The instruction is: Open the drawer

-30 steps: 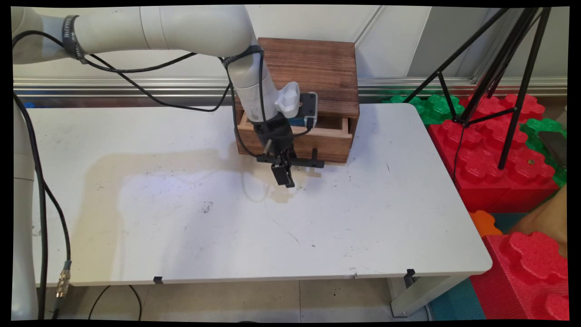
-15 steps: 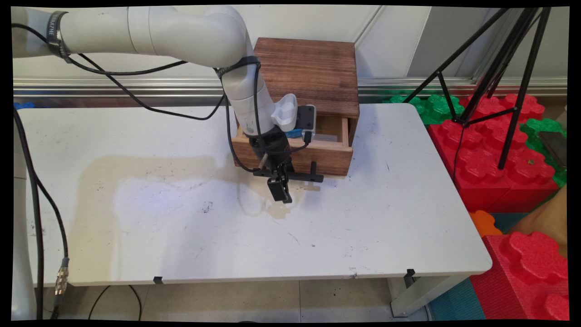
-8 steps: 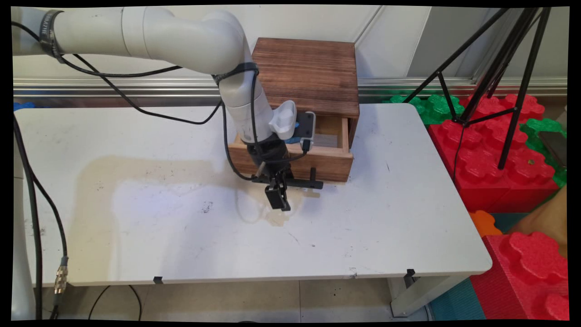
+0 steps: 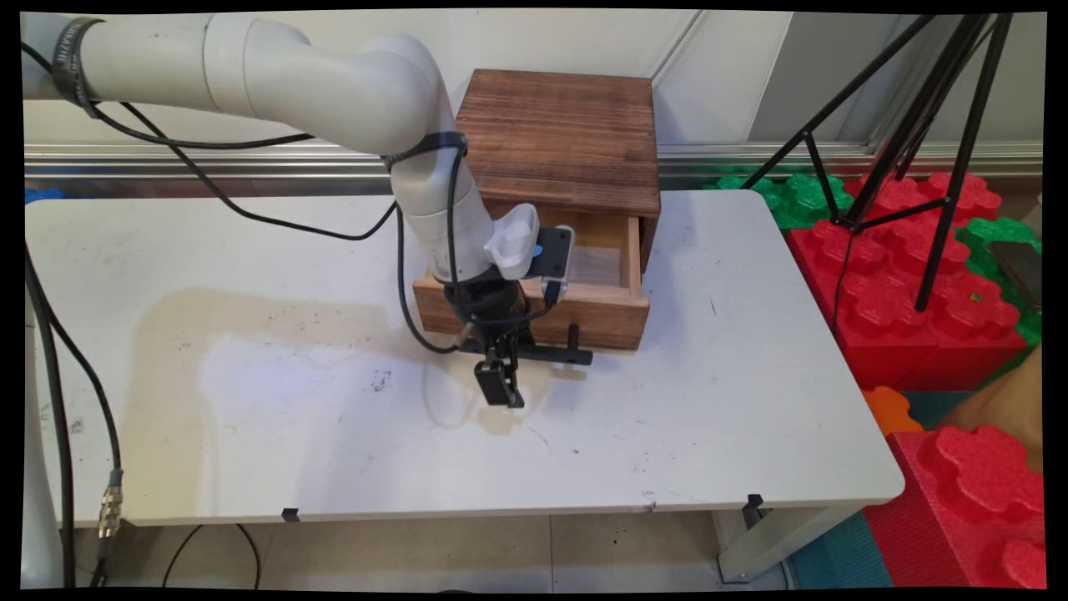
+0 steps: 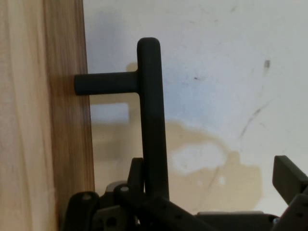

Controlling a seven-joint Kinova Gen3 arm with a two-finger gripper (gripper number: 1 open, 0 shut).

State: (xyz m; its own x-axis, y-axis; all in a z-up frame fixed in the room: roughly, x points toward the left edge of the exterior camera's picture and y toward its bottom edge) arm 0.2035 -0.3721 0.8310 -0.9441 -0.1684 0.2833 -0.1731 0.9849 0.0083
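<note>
Gripper [image 4: 499, 386] low in front of the wooden cabinet [image 4: 559, 125], at the black handle [image 4: 546, 353] of its drawer [image 4: 584, 313]. Spread wide, not clamped: in the hand view one finger [image 5: 136, 169] tucked behind the bar, between bar and drawer front, the other finger [image 5: 289, 177] well apart on the outer side. Holds nothing, only hooks the handle. Drawer pulled partway out of the cabinet toward the table's near side, inside open from above, contents unclear. Handle: matte black round bar on short round posts, T-shaped at the end seen from the hand. Cabinet: dark brown stained wood, boxy, strong horizontal grain on top; drawer front same brown, paler raw wood along its top edges. White table [image 4: 734, 434] under the cabinet, smooth, scuffed, with the arm's tan shadow spreading left from the cabinet's front. Right of the cabinet, off the table: black tripod [image 4: 926, 125] on knobbly red foam blocks [image 4: 943, 334].
</note>
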